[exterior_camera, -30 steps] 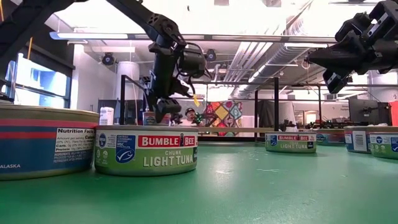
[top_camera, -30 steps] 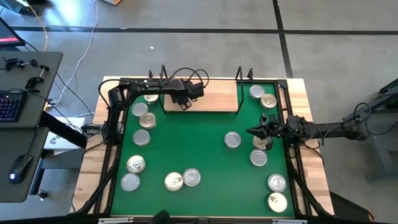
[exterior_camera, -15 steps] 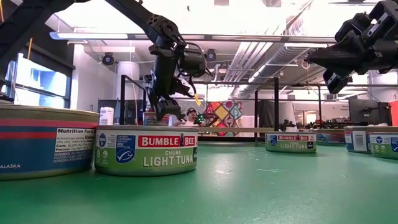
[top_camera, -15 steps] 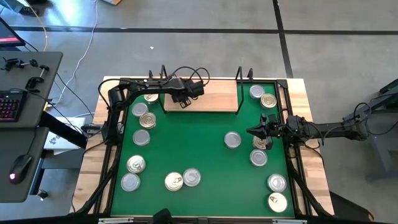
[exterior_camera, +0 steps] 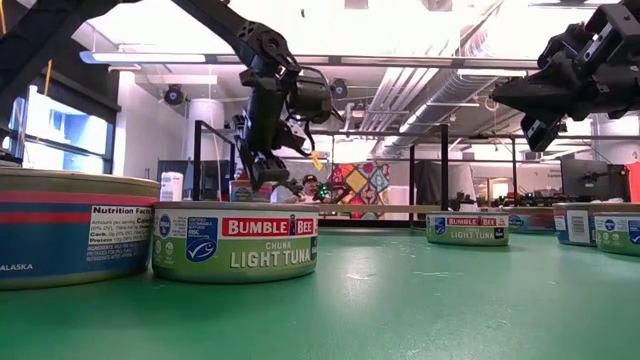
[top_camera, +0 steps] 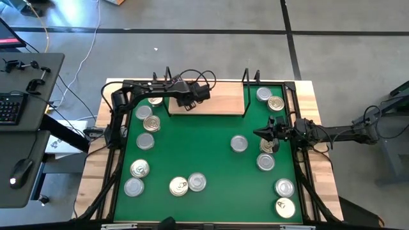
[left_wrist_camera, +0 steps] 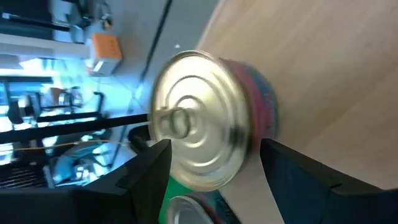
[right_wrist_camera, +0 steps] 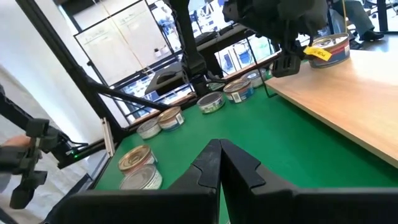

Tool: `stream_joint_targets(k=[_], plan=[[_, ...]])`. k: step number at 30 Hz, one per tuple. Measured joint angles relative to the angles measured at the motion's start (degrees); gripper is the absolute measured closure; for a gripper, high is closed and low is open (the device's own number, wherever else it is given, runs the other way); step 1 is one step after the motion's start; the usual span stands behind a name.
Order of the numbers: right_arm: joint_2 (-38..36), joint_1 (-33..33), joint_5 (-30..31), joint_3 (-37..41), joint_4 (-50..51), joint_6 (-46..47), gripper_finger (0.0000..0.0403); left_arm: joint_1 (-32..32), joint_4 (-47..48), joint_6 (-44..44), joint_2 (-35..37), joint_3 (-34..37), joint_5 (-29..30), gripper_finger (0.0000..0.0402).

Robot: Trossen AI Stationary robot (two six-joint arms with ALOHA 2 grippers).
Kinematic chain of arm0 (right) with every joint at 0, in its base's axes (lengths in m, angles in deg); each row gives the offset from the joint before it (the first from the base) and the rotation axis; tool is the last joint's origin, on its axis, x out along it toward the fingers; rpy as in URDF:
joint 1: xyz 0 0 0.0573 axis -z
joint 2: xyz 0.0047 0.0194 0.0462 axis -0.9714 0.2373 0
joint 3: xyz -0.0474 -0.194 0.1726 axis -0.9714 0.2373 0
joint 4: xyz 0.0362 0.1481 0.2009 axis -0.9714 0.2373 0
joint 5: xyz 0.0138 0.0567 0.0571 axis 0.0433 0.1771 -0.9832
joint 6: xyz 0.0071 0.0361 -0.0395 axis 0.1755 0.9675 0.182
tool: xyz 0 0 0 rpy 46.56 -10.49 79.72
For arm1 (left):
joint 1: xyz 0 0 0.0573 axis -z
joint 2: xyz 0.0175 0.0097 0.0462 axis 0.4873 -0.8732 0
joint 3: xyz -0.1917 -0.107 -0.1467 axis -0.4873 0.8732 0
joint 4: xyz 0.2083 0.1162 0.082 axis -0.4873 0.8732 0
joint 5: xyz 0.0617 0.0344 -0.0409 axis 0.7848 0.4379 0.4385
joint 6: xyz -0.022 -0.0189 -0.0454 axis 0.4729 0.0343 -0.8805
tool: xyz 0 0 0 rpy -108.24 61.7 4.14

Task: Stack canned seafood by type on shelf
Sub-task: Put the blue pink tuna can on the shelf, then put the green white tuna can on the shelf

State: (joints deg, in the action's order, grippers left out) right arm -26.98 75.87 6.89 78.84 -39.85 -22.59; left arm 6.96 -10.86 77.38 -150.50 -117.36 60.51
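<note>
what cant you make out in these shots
- High view: the left gripper covers the tin over the shelf.
- Left wrist view: that tin is blurred, label unreadable; whether the fingers touch it is unclear.
- Low view: the blue tin is cut off by the edge.

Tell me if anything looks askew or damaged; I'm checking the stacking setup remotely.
Nothing stands out. The tins sit flat on the green mat, and the left gripper has its jaws around a red-labelled tin at the wooden shelf. No dents or spills show.

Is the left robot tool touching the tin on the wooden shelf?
Cannot tell. In the left wrist view the left tool straddles the tin on the shelf, but neither contact nor a gap shows plainly.
</note>
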Motion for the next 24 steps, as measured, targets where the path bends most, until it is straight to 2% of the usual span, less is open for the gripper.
stream_joint_targets(k=[8, 12, 15, 21, 24], plan=[[0.0, 0.0, 0.4, 0.0, 0.1, 1.0, 0.0403, 5.4, 0.5, -5.9, 7.4, 0.0, 1.0, 0.0164], [0.1, 0.0, 0.4, 0.0, 1.5, -2.5, 0.0403, 10.5, -4.7, -7.1, 12.1, 2.8, 1.3, 0.0164], [0.1, 0.0, 0.3, 0.0, 1.5, -3.9, 0.0403, 14.4, -12.5, -3.8, 16.0, 8.2, -0.4, 0.0164], [2.1, 0.0, -3.5, 0.0, 0.3, -6.6, 0.0402, 21.4, -31.6, 1.6, 23.7, 22.0, -12.7, 0.0164], [5.4, 0.0, -3.2, 0.0, -1.3, -7.1, 0.0398, 25.0, -43.0, 4.5, 25.9, 28.8, -15.6, 0.0164]])
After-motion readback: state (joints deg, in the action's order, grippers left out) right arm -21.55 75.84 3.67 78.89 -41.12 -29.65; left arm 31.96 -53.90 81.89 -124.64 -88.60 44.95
